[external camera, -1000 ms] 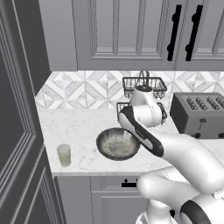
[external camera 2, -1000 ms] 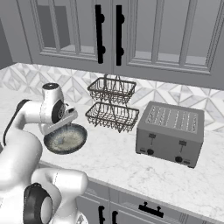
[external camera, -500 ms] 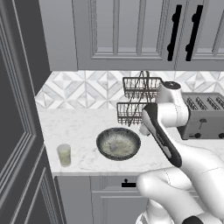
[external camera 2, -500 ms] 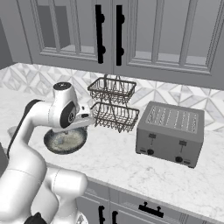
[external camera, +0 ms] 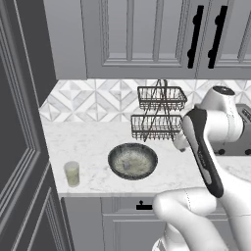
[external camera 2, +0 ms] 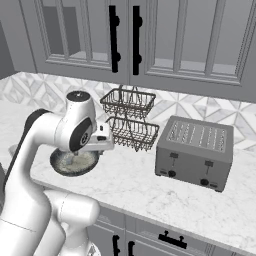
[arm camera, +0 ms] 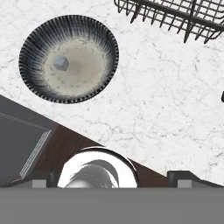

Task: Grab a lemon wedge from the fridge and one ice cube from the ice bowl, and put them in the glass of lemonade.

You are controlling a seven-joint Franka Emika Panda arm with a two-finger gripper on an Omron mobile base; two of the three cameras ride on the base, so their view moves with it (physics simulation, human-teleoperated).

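The ice bowl (external camera: 133,160) sits on the marble counter, dark-rimmed with a pale inside. The hand view shows the ice bowl (arm camera: 69,59) at upper left with one grey ice cube (arm camera: 61,63) lying in it. The glass of lemonade (external camera: 72,173) stands near the counter's front left corner, beside the dark fridge (external camera: 17,137). My gripper (arm camera: 114,178) hangs open and empty above bare counter, to the right of the bowl and in front of the wire rack. My white hand (external camera 2: 100,140) is level with the rack's lower basket. The lemon wedge is out of view.
A two-tier black wire basket rack (external camera: 159,115) stands at the back of the counter. A silver toaster (external camera 2: 194,152) sits further right. Grey wall cabinets with black handles (external camera 2: 115,37) hang above. The counter's front edge (arm camera: 87,135) runs close below the hand.
The arm has swung right, carrying the hand from over the bowl to a spot beside it near the rack. The jaws have stayed open.
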